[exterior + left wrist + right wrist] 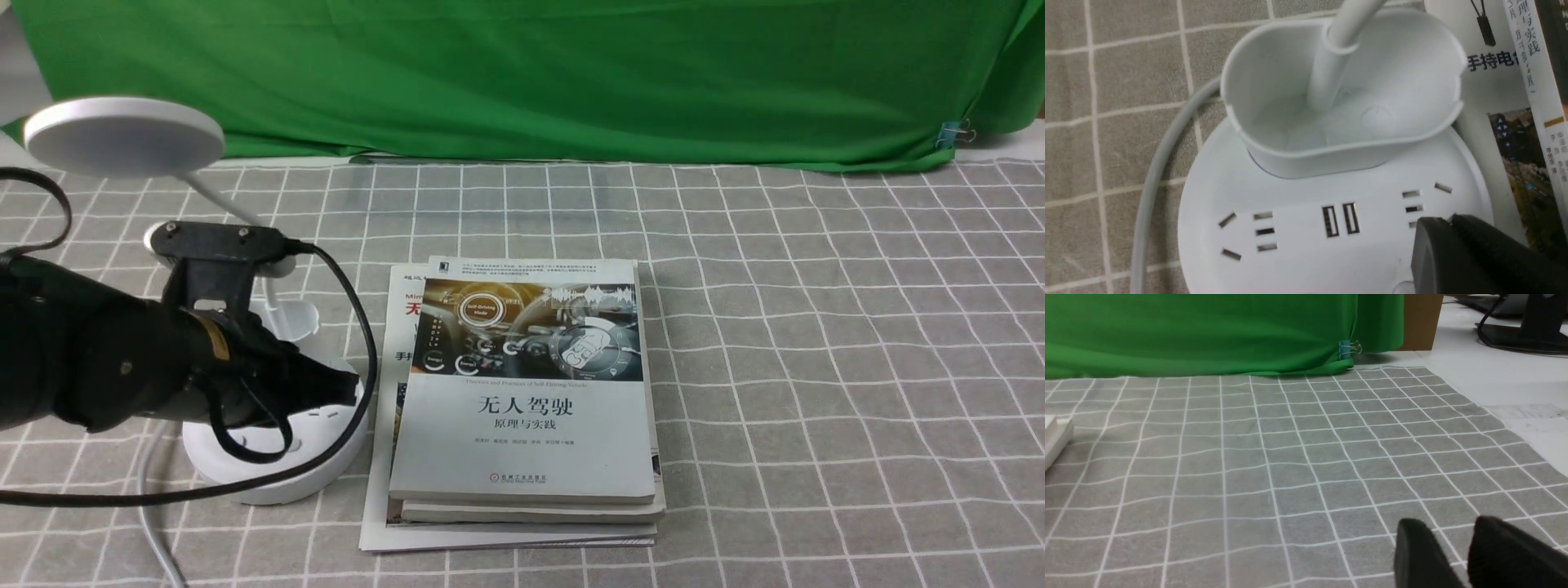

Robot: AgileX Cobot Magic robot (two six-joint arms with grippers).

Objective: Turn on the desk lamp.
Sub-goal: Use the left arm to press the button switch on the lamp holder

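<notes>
The white desk lamp stands at the left of the table: its disc head [122,135], thin neck [220,200], cup holder [286,318] and round base [273,461]. In the left wrist view the base [1298,253] shows its sockets and the cup holder [1343,94] behind them. My left gripper [347,384] is shut with nothing between the fingers; its tips [1447,220] are over the base beside a socket, close to the surface. A round button [1404,288] peeks out beside the fingers. My right gripper [1447,528] is open and empty above bare cloth; it does not show in the front view.
A stack of books [522,400] lies right beside the lamp base; its edge shows in the left wrist view [1523,122]. The lamp's grey cord [155,514] runs toward the front edge. A checked grey cloth [816,367] covers the table, with a green backdrop [571,73] behind.
</notes>
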